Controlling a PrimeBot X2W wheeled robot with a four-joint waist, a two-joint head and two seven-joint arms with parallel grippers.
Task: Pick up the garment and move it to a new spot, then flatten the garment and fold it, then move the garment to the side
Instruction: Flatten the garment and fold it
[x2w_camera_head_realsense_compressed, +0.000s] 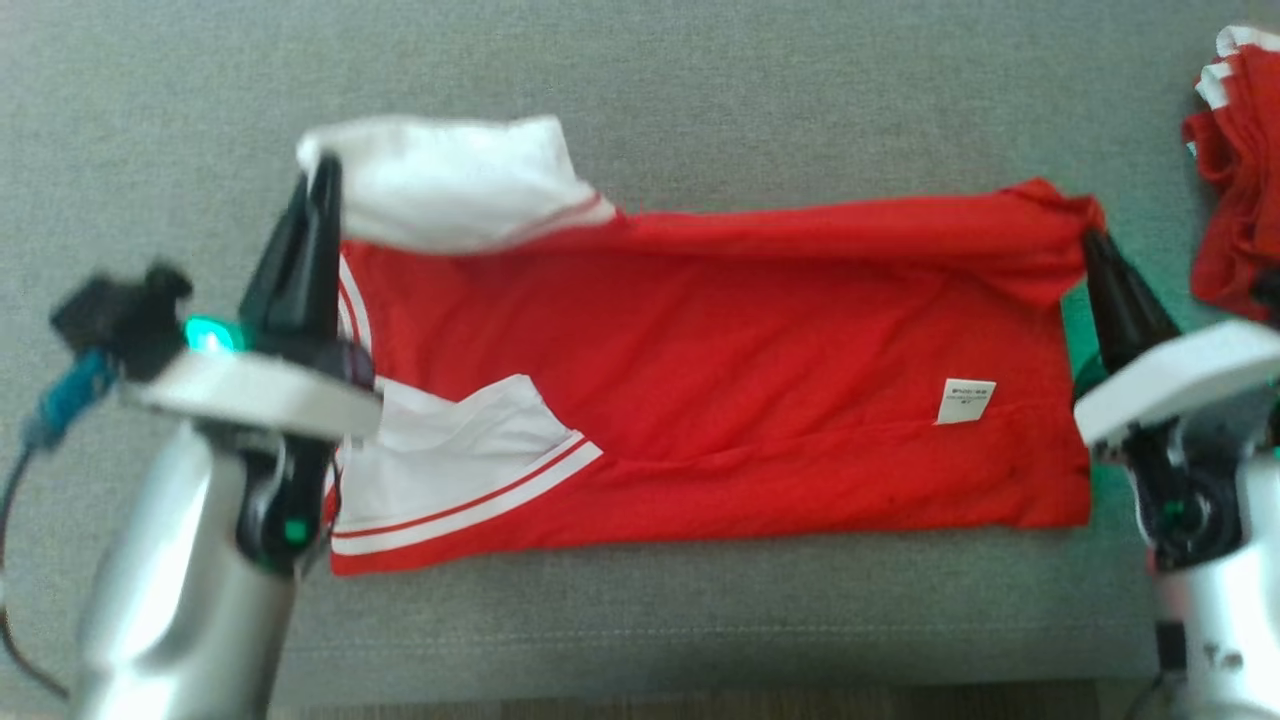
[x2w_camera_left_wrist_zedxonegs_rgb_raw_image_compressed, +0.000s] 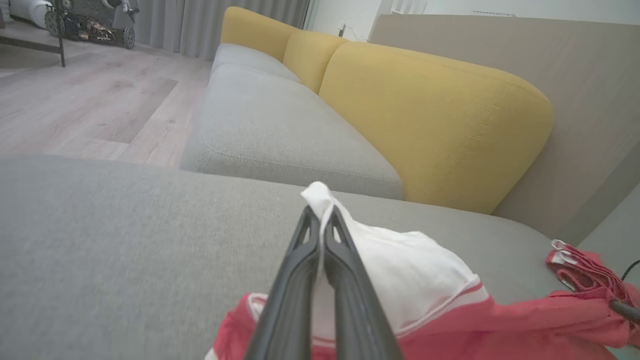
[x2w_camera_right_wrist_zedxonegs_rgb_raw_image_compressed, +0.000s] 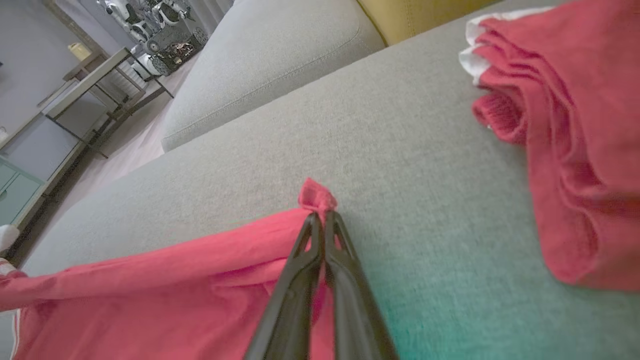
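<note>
**Item: shirt**, red with white sleeves. It lies spread lengthwise on a grey sofa seat, a white label near its right end. The far long edge is raised off the seat between both pincers.

**Left pincer**: clenched on the far white sleeve, with cloth poking out past the tips. The silver forearm rises from the lower left of the head view, fingers pointing away from the robot.

**Right pincer**: clenched on the far right red corner, which is bunched at the tips. The forearm enters from the lower right, fingers angled away and slightly leftward.

**Also present:** a heap of red clothing at the right, apart from the shirt, and yellow back cushions.
</note>
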